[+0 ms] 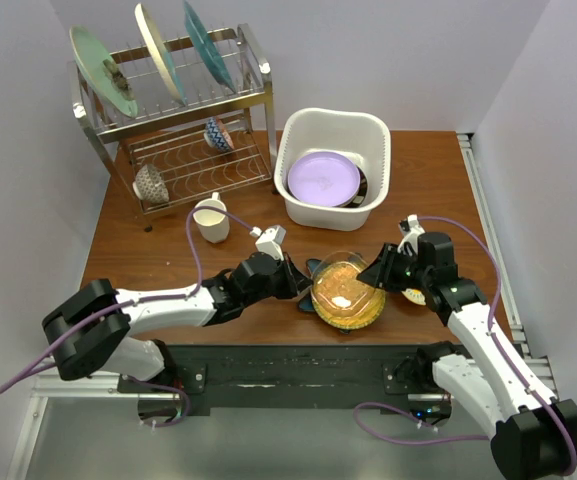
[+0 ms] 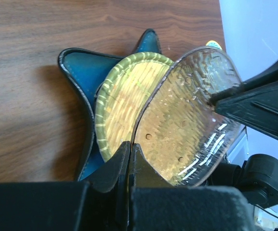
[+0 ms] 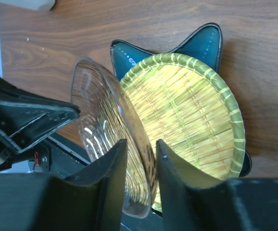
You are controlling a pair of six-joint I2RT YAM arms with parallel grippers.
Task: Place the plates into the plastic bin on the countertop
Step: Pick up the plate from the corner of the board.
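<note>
A brown wood-grain tabletop (image 1: 168,270) is carrying everything, and plain pale walls (image 1: 28,150) are closing it in on three sides. Far ahead of the left gripper (image 2: 130,154), a steel wire dish rack (image 1: 183,130) is standing at the back. A white mug (image 1: 211,218) is sitting between that rack and the gripper.

The left gripper's jaws are pinching fully together on the near rim of the round clear ribbed glass plate (image 2: 187,120). The plate is stretching away from those fingertips toward the right gripper (image 3: 139,154). That gripper's jaws are standing partly open and straddling the opposite rim. Whether they are pressing on the glass cannot be told.

From above, the glass plate is facing mostly upward. The line from one grip to the other is running left to right along the near table edge.

Directly beneath both grippers, a yellow-green woven round plate (image 3: 187,110) is lying on a dark blue star-shaped plate (image 2: 83,72), whose points are sticking out past it. How far the glass is raised above the woven plate cannot be told.

The large white rectangular plastic bin (image 1: 334,120) is sitting well ahead of the two grippers, and a lavender round plate (image 1: 324,178) is lying inside it.
</note>
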